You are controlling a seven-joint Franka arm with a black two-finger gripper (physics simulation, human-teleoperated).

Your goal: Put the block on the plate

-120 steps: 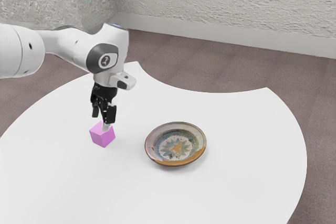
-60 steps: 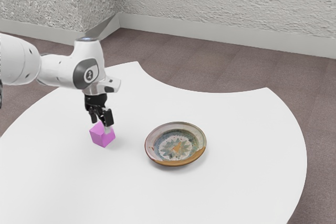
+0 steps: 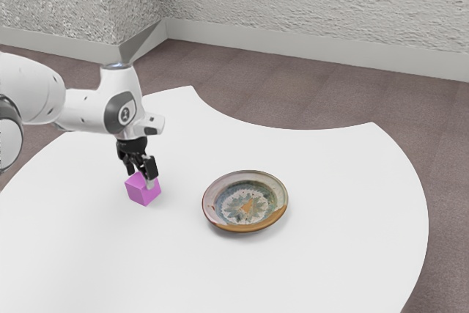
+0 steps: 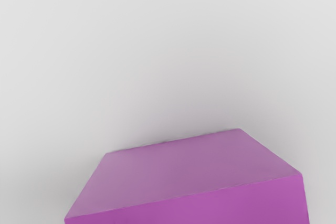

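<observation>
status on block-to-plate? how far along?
Done: the approach, by the look of it. The gripper is at the block, fingers apart.
In hand: lining up the grasp, probably; the block isn't gripped and sits on the table.
Left: close, lift, carry, release. The plate stands off to the exterior view's right of the block, nothing on it.

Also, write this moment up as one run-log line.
gripper: open, at block | block: purple, on table, apart from plate | placement: not done
</observation>
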